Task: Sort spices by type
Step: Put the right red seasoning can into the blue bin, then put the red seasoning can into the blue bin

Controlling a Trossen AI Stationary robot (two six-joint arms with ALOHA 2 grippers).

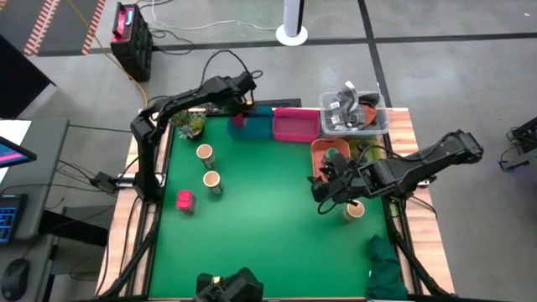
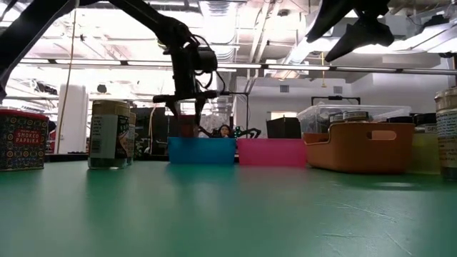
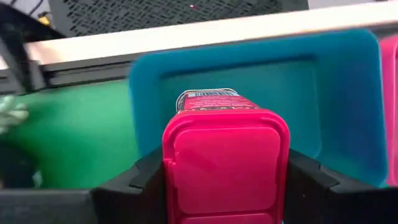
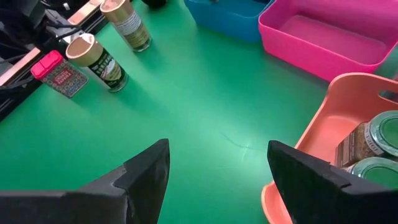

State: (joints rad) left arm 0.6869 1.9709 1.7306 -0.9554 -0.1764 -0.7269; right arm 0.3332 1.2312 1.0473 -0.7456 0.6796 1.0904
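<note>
My left gripper [image 3: 225,186] is over the blue bin [image 3: 348,93] at the table's far edge, shut on a pink-red tin [image 1: 238,122]. My right gripper [image 4: 217,177] hangs open above bare mat beside the orange bin [image 4: 311,134], which holds green-topped jars [image 4: 384,130]. Two tan-topped jars [image 1: 204,153] [image 1: 211,180] and another pink-red tin [image 1: 185,200] stand on their bases at the mat's left. A third tan-topped jar [image 1: 355,210] stands just near-side of the right gripper [image 1: 323,191]. My left gripper pinches the pink-red tin by the two sides of its top end, just below the lid [image 3: 225,155]; one finger [image 3: 146,180] is on each side. The fingers come from above, pointing down. The tin stays upright over the blue bin; whether its base touches the bin's floor is hidden.
A pink bin [image 1: 295,126] sits right of the blue bin [image 1: 260,124], then a clear tub of metal parts [image 1: 352,113]. A small plant [image 1: 189,126] stands at the far left, and a dark green cloth [image 1: 386,264] lies at the near right corner. The mat's middle [image 1: 268,210] is bare.
</note>
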